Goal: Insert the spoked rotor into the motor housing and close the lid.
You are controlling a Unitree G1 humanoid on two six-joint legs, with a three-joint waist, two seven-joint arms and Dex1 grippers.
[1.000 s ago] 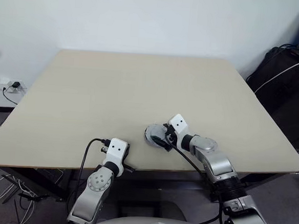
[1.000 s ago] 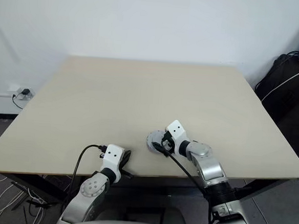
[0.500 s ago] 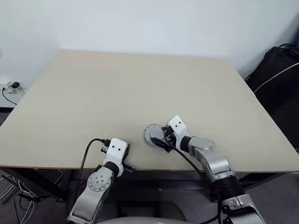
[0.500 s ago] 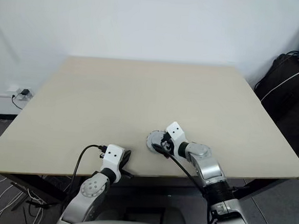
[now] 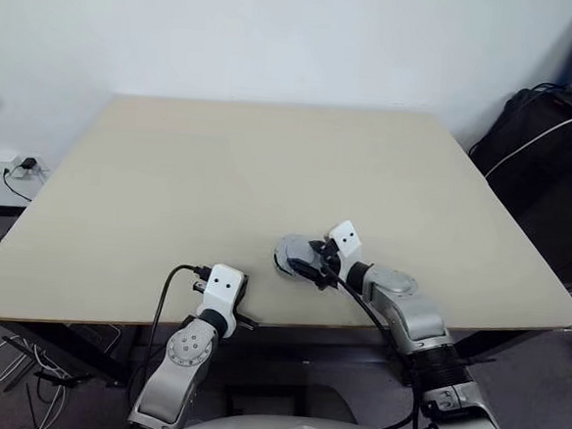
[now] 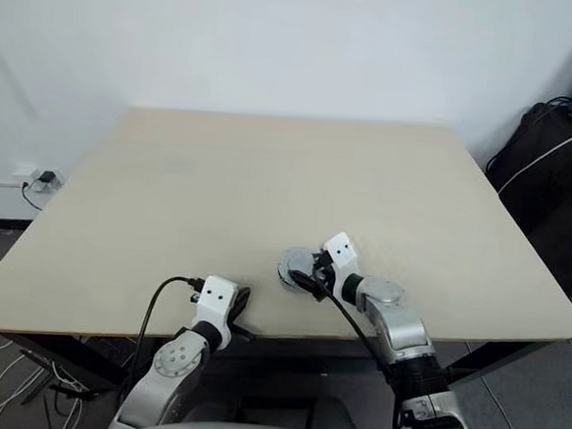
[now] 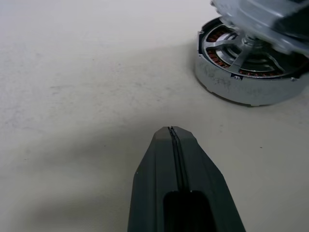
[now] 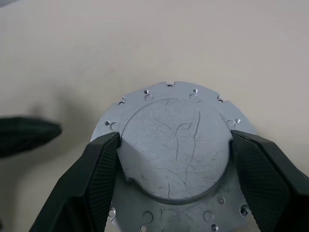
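The right gripper [image 8: 174, 159] clasped the lid [image 8: 176, 145], a finger [image 8: 101, 164] on each side of its raised centre, holding it just over the housing [image 7: 248, 77] near the table's [image 5: 220, 171] near edge. The rotor [image 7: 241, 50] sat inside the housing, spokes over the copper windings. The left gripper [image 7: 173, 133] was closed and empty, resting left of the housing.

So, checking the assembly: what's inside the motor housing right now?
The spoked rotor sits inside the motor housing, over copper windings. The lid, held in the right pincer above it, hides the far part.
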